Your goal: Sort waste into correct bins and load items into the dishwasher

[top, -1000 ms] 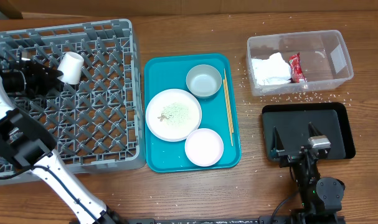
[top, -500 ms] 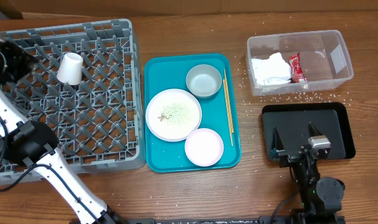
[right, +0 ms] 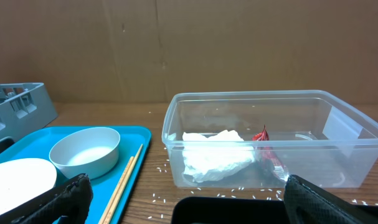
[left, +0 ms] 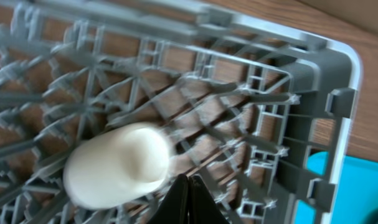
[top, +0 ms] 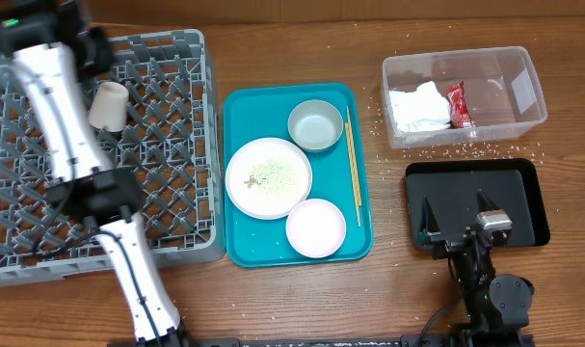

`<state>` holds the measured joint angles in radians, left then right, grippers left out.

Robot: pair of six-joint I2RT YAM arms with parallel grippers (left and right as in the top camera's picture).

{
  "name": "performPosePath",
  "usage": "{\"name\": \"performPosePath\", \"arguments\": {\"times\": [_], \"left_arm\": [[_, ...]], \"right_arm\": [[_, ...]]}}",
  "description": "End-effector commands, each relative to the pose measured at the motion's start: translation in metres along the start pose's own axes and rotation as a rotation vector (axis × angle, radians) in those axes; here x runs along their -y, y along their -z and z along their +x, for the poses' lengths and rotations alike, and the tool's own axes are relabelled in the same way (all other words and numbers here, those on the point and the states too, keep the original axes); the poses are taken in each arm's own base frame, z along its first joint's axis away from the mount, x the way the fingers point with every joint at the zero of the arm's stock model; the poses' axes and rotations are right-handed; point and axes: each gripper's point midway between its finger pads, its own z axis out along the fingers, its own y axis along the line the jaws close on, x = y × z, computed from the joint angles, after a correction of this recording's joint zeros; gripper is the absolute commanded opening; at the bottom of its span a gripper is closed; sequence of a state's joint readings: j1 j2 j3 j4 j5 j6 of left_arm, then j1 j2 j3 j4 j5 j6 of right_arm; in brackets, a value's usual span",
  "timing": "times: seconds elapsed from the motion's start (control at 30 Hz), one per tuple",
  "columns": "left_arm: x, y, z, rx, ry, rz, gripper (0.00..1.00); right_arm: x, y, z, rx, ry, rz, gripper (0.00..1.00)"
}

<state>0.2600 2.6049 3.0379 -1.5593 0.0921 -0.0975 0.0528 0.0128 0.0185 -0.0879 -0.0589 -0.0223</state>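
A small white cup (top: 107,104) lies in the grey dish rack (top: 176,231) at its back middle and shows in the left wrist view (left: 117,165). My left gripper (top: 88,46) (left: 189,186) is shut and empty, just behind the cup. A teal tray holds a pale bowl (top: 315,125) (right: 85,152), a large white plate (top: 268,177) with rice on it, and a smaller white plate (top: 316,227). The clear tub (top: 509,72) (right: 338,124) holds the white napkin (top: 417,106) (right: 215,153) and red wrapper (top: 456,104) (right: 266,146). My right gripper (top: 458,224) (right: 185,208) is open over the black tray (top: 523,188).
Wooden chopsticks (top: 352,173) (right: 123,180) lie along the right side of the teal tray (top: 244,106). Loose rice grains (top: 446,150) are scattered on the wooden table around the tub. My left arm (top: 56,116) stretches over the rack's left half.
My left arm has swung from the rack's left side up to its back edge, away from the cup. The cup stays in the rack. The right arm has not moved.
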Motion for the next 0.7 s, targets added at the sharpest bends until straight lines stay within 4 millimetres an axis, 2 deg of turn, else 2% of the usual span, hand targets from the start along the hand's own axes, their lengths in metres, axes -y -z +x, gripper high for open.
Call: {"name": "performPosePath", "arguments": {"times": [0.0, 0.07, 0.17, 0.4, 0.67], "left_arm": [[-0.023, 0.02, -0.011, 0.077, -0.021, -0.297, 0.04], [-0.021, 0.017, -0.008, 0.07, -0.028, -0.34, 0.04], [-0.016, 0.001, 0.0, 0.024, -0.046, -0.343, 0.04], [-0.041, -0.038, 0.027, -0.113, -0.046, -0.407, 0.04], [-0.05, -0.039, 0.034, -0.14, -0.038, -0.44, 0.04]], "right_arm": [[0.003, 0.0, 0.001, 0.007, 0.001, 0.017, 1.0], [0.003, 0.0, 0.001, 0.007, 0.002, 0.017, 1.0], [0.003, 0.0, 0.001, 0.007, 0.002, 0.017, 1.0], [0.003, 0.0, 0.001, 0.007, 0.002, 0.017, 1.0], [0.003, 0.0, 0.001, 0.007, 0.002, 0.017, 1.0]]}}
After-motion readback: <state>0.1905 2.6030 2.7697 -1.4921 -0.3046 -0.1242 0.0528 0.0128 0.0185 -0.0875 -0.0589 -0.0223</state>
